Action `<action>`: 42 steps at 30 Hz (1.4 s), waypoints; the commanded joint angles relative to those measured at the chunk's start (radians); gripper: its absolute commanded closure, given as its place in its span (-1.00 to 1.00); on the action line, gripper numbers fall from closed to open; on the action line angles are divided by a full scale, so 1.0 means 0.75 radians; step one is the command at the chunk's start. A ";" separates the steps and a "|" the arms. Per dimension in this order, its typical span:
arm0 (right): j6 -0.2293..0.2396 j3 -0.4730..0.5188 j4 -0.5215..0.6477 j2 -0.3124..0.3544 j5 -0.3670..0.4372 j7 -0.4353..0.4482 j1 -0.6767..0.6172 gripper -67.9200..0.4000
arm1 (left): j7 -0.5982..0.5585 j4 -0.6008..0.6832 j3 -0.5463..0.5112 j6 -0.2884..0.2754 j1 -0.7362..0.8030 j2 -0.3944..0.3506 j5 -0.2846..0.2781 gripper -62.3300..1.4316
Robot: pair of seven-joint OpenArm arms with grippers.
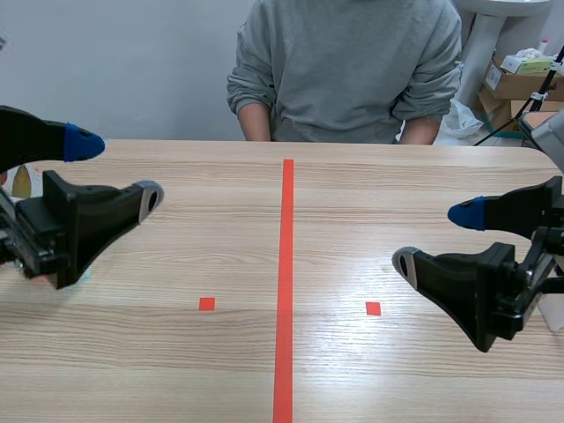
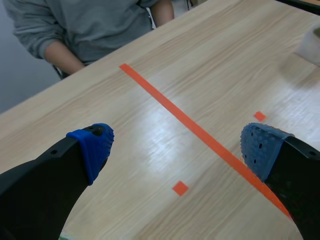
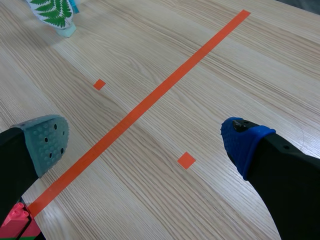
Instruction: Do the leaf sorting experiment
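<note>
A card with a green fern leaf [image 3: 52,10], on a teal backing, lies far ahead of my right gripper [image 3: 146,142], across the orange tape line. In the scene view only a teal sliver of the card [image 1: 85,276] shows under the left arm. My left gripper [image 1: 117,170] hovers open over the table's left side with nothing between its fingers. In its own view the left gripper [image 2: 176,147] is partly open above bare wood. My right gripper [image 1: 436,238] is open over the right side and holds nothing.
A person in a grey sweatshirt [image 1: 344,62] sits across the table. A red-pink block [image 3: 15,222] shows beside the right gripper's grey finger. A whitish object [image 1: 552,313] sits at the table's right edge by the right arm. Cardboard boxes [image 1: 520,84] stand behind.
</note>
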 commanded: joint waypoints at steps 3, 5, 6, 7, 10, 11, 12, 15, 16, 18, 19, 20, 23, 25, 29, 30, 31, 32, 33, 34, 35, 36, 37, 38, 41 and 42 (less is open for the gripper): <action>0.011 0.019 0.018 0.011 0.019 0.019 0.023 -0.87 | -0.016 0.020 -0.007 0.009 0.070 0.030 -0.035 -0.75; 0.011 0.019 0.018 0.011 0.019 0.019 0.023 -0.87 | -0.018 0.020 -0.007 0.009 0.111 0.052 -0.045 -0.75; 0.011 0.019 0.018 0.011 0.019 0.019 0.023 -0.87 | -0.022 0.020 -0.007 0.009 0.130 0.065 -0.045 -0.75; 0.011 0.019 0.018 0.011 0.019 0.019 0.023 -0.87 | -0.022 0.020 -0.007 0.009 0.143 0.075 -0.045 -0.75; 0.011 0.019 0.018 0.011 0.019 0.020 0.022 -0.87 | -0.026 0.025 -0.007 0.009 0.174 0.105 -0.045 -0.75; 0.011 0.019 0.018 0.011 0.019 0.019 0.022 -0.87 | -0.025 0.027 -0.007 0.008 0.180 0.115 -0.045 -0.75; 0.011 0.019 0.018 0.011 0.019 0.019 0.022 -0.87 | -0.024 0.027 -0.007 0.008 0.185 0.119 -0.050 -0.75; 0.011 0.019 0.018 0.011 0.019 0.020 0.022 -0.87 | -0.025 0.027 -0.007 0.008 0.191 0.130 -0.048 -0.75; 0.011 0.019 0.018 0.011 0.019 0.020 0.022 -0.87 | -0.025 0.027 -0.007 0.008 0.191 0.130 -0.048 -0.75; 0.011 0.019 0.018 0.011 0.019 0.020 0.022 -0.87 | -0.025 0.027 -0.007 0.009 0.191 0.129 -0.043 -0.75; 0.011 0.019 0.018 0.011 0.019 0.019 0.022 -0.87 | -0.025 0.027 -0.007 0.009 0.191 0.129 -0.043 -0.75; 0.011 0.019 0.018 0.011 0.019 0.019 0.022 -0.87 | -0.025 0.027 -0.007 0.009 0.191 0.129 -0.043 -0.75; 0.011 0.019 0.018 0.011 0.019 0.020 0.022 -0.87 | -0.026 0.026 -0.007 0.009 0.191 0.129 -0.043 -0.75; 0.011 0.019 0.018 0.011 0.019 0.020 0.022 -0.87 | -0.026 0.026 -0.007 0.009 0.190 0.129 -0.043 -0.75; 0.011 0.019 0.018 0.011 0.019 0.020 0.022 -0.87 | -0.026 0.026 -0.007 0.009 0.190 0.129 -0.043 -0.75; 0.011 0.019 0.018 0.011 0.019 0.020 0.022 -0.87 | -0.026 0.026 -0.007 0.009 0.190 0.129 -0.043 -0.75; 0.011 0.019 0.018 0.011 0.019 0.020 0.022 -0.87 | -0.026 0.026 -0.007 0.009 0.190 0.129 -0.043 -0.75; 0.011 0.019 0.018 0.011 0.019 0.020 0.022 -0.87 | -0.026 0.026 -0.007 0.009 0.190 0.129 -0.043 -0.75; 0.011 0.019 0.018 0.011 0.019 0.020 0.022 -0.87 | -0.026 0.026 -0.007 0.008 0.190 0.129 -0.043 -0.75; 0.011 0.019 0.018 0.011 0.019 0.020 0.022 -0.87 | -0.026 0.026 -0.007 0.008 0.190 0.129 -0.043 -0.75; 0.011 0.019 0.018 0.011 0.019 0.022 0.022 -0.87 | -0.026 0.026 -0.007 0.008 0.190 0.129 -0.043 -0.75; 0.011 0.019 0.018 0.011 0.019 0.026 0.022 -0.87 | -0.026 0.026 -0.007 0.008 0.190 0.129 -0.043 -0.75; 0.011 0.019 0.018 0.011 0.019 0.031 0.022 -0.87 | -0.026 0.026 -0.007 0.008 0.190 0.129 -0.043 -0.75; 0.011 0.019 0.018 0.011 0.019 0.036 0.022 -0.87 | -0.027 0.026 -0.007 0.008 0.190 0.129 -0.043 -0.75; 0.011 0.019 0.018 0.011 0.019 0.042 0.023 -0.87 | -0.051 0.026 -0.007 0.008 0.190 0.129 -0.043 -0.75; 0.011 0.019 0.018 0.011 0.019 0.046 0.023 -0.87 | -0.051 0.026 -0.007 0.008 0.190 0.129 -0.043 -0.75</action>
